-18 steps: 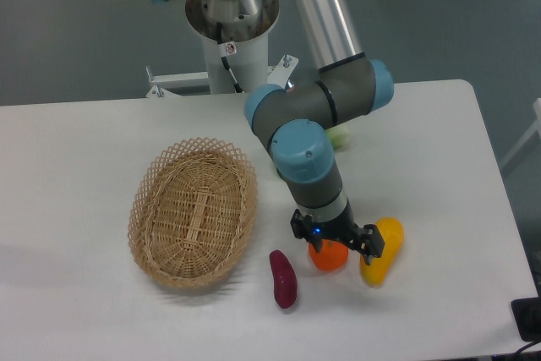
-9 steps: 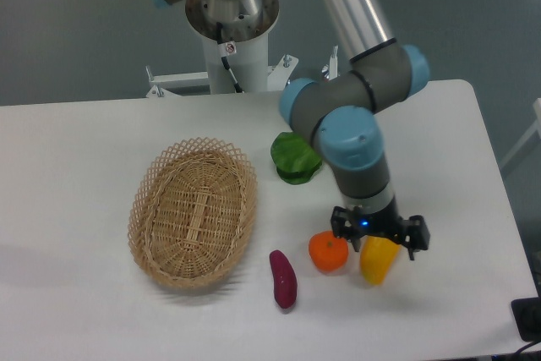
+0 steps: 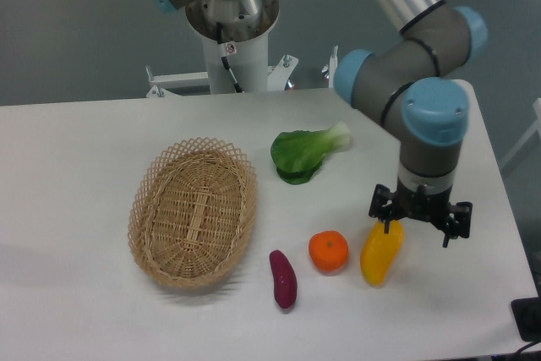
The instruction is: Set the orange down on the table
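Note:
The orange (image 3: 328, 251) is a small round bright-orange fruit resting on the white table (image 3: 76, 166), between a purple vegetable and a yellow fruit. My gripper (image 3: 420, 224) hangs to the right of the orange, above and slightly right of the yellow fruit. Its fingers are spread open and hold nothing. It is well apart from the orange.
An oval wicker basket (image 3: 193, 211) lies on the left. A green leafy vegetable (image 3: 303, 153) lies behind the orange. A purple eggplant-like vegetable (image 3: 283, 278) lies front left of it, and a yellow mango-shaped fruit (image 3: 379, 253) is right of it. The table's right edge is near the gripper.
The gripper was right over the orange a second ago. It has since moved off to the right, past the yellow fruit, leaving the orange on the table. The green vegetable is now uncovered.

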Action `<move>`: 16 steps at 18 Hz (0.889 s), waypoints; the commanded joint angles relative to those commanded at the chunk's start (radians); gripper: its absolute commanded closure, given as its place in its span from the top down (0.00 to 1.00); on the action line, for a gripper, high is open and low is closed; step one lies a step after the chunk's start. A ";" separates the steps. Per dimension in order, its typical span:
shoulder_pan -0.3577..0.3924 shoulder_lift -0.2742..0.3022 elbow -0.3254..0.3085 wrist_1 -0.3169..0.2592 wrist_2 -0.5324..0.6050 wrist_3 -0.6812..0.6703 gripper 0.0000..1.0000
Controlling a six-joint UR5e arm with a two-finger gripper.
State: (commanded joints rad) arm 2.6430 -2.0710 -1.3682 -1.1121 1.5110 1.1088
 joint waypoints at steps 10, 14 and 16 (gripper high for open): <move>-0.012 0.012 -0.042 0.040 0.009 0.023 1.00; -0.014 0.012 -0.054 0.057 0.011 0.023 1.00; -0.014 0.012 -0.054 0.058 0.011 0.022 1.00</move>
State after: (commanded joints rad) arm 2.6292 -2.0586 -1.4220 -1.0538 1.5217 1.1305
